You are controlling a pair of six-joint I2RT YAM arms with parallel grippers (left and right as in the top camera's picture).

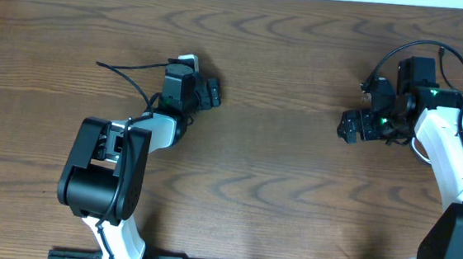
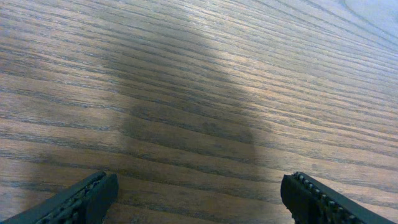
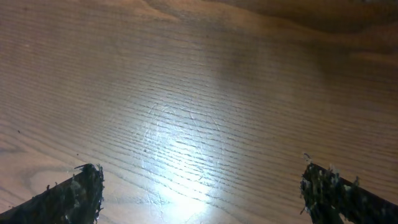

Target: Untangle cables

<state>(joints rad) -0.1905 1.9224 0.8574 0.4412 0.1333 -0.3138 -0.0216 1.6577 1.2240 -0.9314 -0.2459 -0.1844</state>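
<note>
No loose thin cables show in any view; the black cords in view look attached to the arms. My left gripper (image 1: 214, 93) is open and empty over bare wood left of the table's middle. Its two finger tips stand wide apart in the left wrist view (image 2: 199, 199) with only wood between them. My right gripper (image 1: 346, 126) is open and empty at the right, pointing left. In the right wrist view (image 3: 202, 193) its fingers are wide apart over bare, brightly lit wood.
The wooden table (image 1: 270, 166) fills the views. A thin black cord (image 1: 124, 70) runs from the left wrist, and black loops (image 1: 436, 50) arch over the right wrist; both look attached to the arms. The arm bases stand at the front edge.
</note>
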